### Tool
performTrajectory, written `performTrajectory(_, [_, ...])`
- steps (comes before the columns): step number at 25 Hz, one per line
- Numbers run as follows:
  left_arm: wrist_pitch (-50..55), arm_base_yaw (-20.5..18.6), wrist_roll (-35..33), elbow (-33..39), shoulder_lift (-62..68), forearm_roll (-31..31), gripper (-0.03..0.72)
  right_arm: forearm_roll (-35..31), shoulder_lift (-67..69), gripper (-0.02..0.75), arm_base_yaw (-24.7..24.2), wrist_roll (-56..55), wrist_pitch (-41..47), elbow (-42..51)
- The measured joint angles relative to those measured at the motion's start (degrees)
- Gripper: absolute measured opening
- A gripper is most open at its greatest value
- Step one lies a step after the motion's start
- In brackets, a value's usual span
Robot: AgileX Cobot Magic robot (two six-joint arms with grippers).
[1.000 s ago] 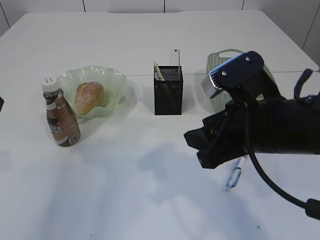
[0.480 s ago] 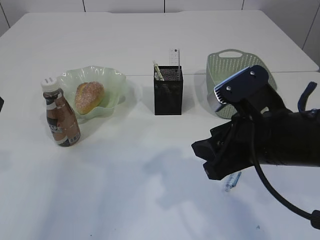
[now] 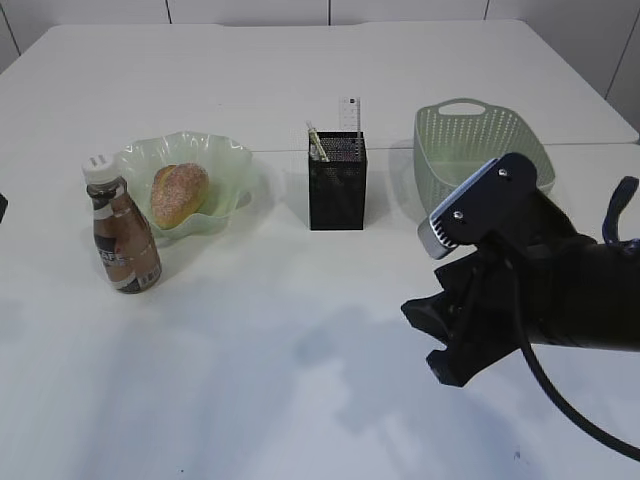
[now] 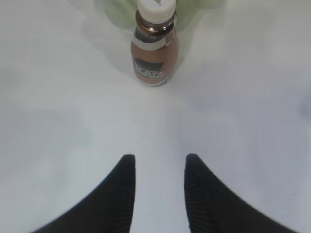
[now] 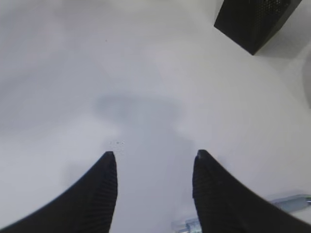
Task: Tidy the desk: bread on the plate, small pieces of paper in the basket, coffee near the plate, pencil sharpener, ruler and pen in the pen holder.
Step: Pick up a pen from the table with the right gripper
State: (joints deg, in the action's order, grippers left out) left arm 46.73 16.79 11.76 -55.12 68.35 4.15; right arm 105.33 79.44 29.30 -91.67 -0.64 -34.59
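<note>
Blue-clear pen (image 5: 286, 201) visible beside right pincer (image 5: 154, 160) fingertip; exterior hides it.

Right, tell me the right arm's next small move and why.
Probably shift the right gripper sideways, toward the right of its wrist view, until its open, empty jaws straddle the pen, then lower. The pen lies flat on the desk, showing just outside the right jaw, and is hidden under the arm in the exterior view. It is seemingly the last item still outside the pen holder.
</note>
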Motion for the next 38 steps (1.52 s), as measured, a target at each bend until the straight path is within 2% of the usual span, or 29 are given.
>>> performTrajectory(5, [-0.12,0.0,0.0,0.0,0.0,0.0,0.239,-0.1,0.0,0.405,0.0,-1.42,0.06,0.0])
performTrajectory(6, [-0.24,0.0,0.0,0.0,0.0,0.0,0.239,-0.1,0.0,0.405,0.0,-2.86,-4.43,0.0])
performTrajectory(8, [-0.46,0.0,0.0,0.0,0.0,0.0,0.239,-0.1,0.0,0.405,0.0,-3.24,-7.94,0.0])
performTrajectory(11, [-0.46,0.0,0.0,0.0,0.0,0.0,0.239,-0.1,0.0,0.405,0.0,-3.24,-7.94,0.0])
performTrajectory(12, [-0.46,0.0,0.0,0.0,0.0,0.0,0.239,0.12,0.0,0.405,0.0,-3.63,-18.88,-0.22])
performTrajectory(15, [-0.46,0.0,0.0,0.0,0.0,0.0,0.239,0.24,0.0,0.405,0.0,-3.73,-26.58,-0.31])
performTrajectory(16, [-0.46,0.0,0.0,0.0,0.0,0.0,0.239,0.24,0.0,0.405,0.0,-3.73,-26.58,-0.31])
performTrajectory(18, [-0.46,0.0,0.0,0.0,0.0,0.0,0.239,0.24,0.0,0.405,0.0,-5.33,-33.87,-0.31])
performTrajectory(20, [-0.46,0.0,0.0,0.0,0.0,0.0,0.239,0.24,0.0,0.405,0.0,-5.33,-33.87,-0.31])
performTrajectory(21, [-0.46,0.0,0.0,0.0,0.0,0.0,0.239,0.24,0.0,0.405,0.0,-6.39,-38.59,-0.31])
performTrajectory(22, [-0.46,0.0,0.0,0.0,0.0,0.0,0.239,0.24,0.0,0.405,0.0,-6.51,-38.75,-0.31])
performTrajectory(28, [-0.46,0.0,0.0,0.0,0.0,0.0,0.239,0.24,-0.1,0.405,-1.08,-6.12,-33.87,-0.31])
performTrajectory(33, [-0.46,0.0,0.0,0.0,0.0,0.0,0.239,0.24,-0.1,0.405,-1.8,-8.31,-42.28,-0.44])
performTrajectory(34, [-0.46,0.0,0.0,0.0,0.0,0.0,0.239,0.24,-0.22,0.405,-1.8,-9.65,-49.49,-0.98])
performTrajectory(38, [-0.46,0.0,0.0,0.0,0.0,0.0,0.239,0.24,-1.35,0.405,-1.8,-13.21,-56.79,-3.02])
